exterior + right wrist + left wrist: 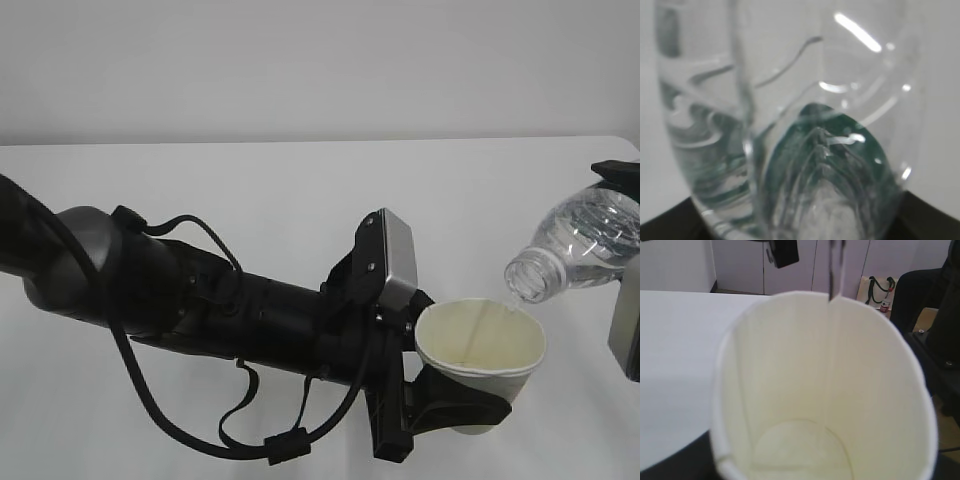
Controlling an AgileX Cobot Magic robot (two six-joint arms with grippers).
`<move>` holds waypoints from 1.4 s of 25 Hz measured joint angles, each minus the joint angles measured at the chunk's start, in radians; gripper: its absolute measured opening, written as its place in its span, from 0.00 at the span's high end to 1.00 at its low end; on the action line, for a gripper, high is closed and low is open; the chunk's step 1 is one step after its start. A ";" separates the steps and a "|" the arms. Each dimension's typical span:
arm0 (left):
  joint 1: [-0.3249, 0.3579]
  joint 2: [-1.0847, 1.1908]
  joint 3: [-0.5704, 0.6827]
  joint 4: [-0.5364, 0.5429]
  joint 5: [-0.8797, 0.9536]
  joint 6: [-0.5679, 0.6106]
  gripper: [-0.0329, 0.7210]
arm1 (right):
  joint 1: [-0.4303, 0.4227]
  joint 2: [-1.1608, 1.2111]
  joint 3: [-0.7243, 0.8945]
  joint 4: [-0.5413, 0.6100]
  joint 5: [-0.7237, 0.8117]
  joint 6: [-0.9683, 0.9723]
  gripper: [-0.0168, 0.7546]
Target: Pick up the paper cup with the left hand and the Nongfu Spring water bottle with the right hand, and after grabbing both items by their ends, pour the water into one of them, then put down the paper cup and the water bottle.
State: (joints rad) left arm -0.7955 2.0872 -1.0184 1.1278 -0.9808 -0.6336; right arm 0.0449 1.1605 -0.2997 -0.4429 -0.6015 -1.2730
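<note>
- The paper cup [482,345] is held off the white table [250,190] at the lower right of the exterior view, tilted slightly, its cream inside facing up and toward the camera.
- The left hand [445,395] pinches the cup around its lower part: one black finger [465,400] wraps across the front wall below the rim, and the grey block [395,262] of the wrist sits just behind the cup.
- The Nongfu Spring water bottle [580,248] hangs above and to the right of the cup, tipped so its capless neck points down and left, the mouth just over the cup's far rim.
- The right hand [625,290] is mostly cut off by the right edge; its jaws are pressed onto the bottle's rear end (the fingertips themselves cannot be made out).
- The water [836,270] falls in a thin stream from above onto the cup's far rim in the left wrist view and runs down the inner wall toward the bottom.
- The right wrist view is filled by the bottle's clear ribbed body, with a dark green patch showing through it.
- Cabinets [740,265] and a bag [879,290] stand beyond the table in the left wrist view.
</note>
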 joint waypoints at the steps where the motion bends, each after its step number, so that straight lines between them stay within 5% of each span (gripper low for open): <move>1: 0.000 0.000 0.000 0.000 0.000 0.000 0.38 | 0.000 0.000 0.000 0.000 0.000 0.000 0.37; 35: 0.000 0.000 0.000 0.002 0.000 0.000 0.38 | 0.000 0.000 0.000 0.002 -0.002 -0.016 0.37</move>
State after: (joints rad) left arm -0.7955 2.0872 -1.0184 1.1295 -0.9808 -0.6336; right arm 0.0449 1.1605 -0.2997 -0.4414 -0.6032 -1.2893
